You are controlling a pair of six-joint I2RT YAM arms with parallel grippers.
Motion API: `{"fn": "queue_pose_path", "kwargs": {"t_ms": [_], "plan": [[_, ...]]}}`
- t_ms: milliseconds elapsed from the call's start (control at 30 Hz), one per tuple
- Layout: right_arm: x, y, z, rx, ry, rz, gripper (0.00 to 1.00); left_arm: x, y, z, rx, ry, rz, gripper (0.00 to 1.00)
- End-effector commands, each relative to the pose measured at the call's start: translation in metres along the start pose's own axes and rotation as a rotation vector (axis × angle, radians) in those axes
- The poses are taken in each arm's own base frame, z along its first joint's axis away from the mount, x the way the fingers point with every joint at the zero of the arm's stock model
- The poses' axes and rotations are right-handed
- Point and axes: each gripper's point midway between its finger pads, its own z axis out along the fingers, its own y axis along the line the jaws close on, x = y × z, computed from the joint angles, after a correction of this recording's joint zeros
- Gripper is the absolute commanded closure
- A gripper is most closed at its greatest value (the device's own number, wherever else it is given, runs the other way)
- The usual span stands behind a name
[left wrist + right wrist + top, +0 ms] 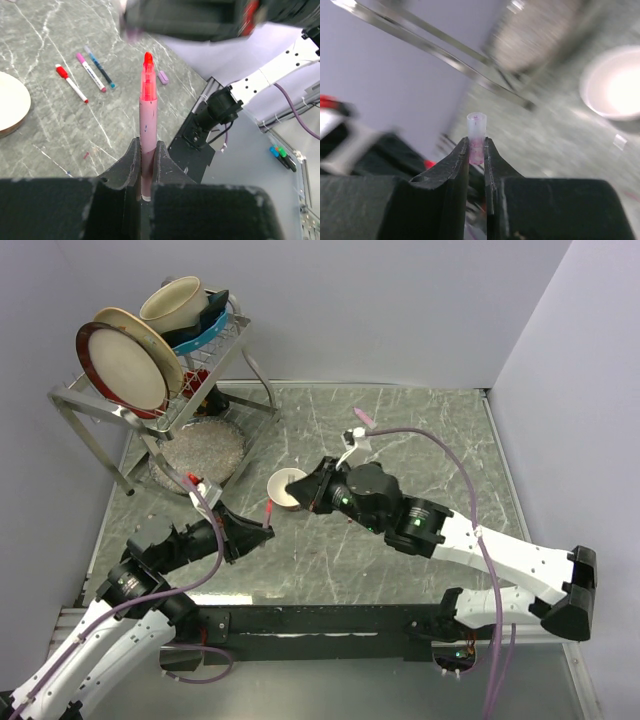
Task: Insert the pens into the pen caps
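Above the table [430, 440], near the bowl [283, 483], a pen [148, 105] and a cap [476, 125] were held.
The left gripper [146, 150] was clamped on the pink pen; the right gripper [476, 147] pinched the pale cap. Three other pens [91, 73] lay on the table, near a lilac cap [163, 77].

Glossy plastic is shining on the pen [148, 85] between the left tool's [146, 146] matt fingers [127, 165]; beneath, the table [50, 137] is looking polished.
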Motion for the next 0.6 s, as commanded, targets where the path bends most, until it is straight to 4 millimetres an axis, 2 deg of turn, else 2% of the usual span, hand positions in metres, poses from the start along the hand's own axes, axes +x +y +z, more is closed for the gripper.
{"fn": "queue_pose_path", "kwargs": {"t_ms": [0,233,567], "plan": [[-0.036,0.046,-0.001,-0.216,-0.166,0.112,1.0,-0.004,-0.013,0.001,0.073,-0.014,0.031,0.99],[-0.048,0.067,-0.002,-0.277,-0.182,0.127,1.0,-0.005,-0.014,0.0,0.074,-0.019,0.035,0.99],[-0.031,0.064,-0.008,-0.296,-0.152,0.131,1.0,-0.007,-0.013,-0.002,0.067,-0.028,0.038,0.99]]}}
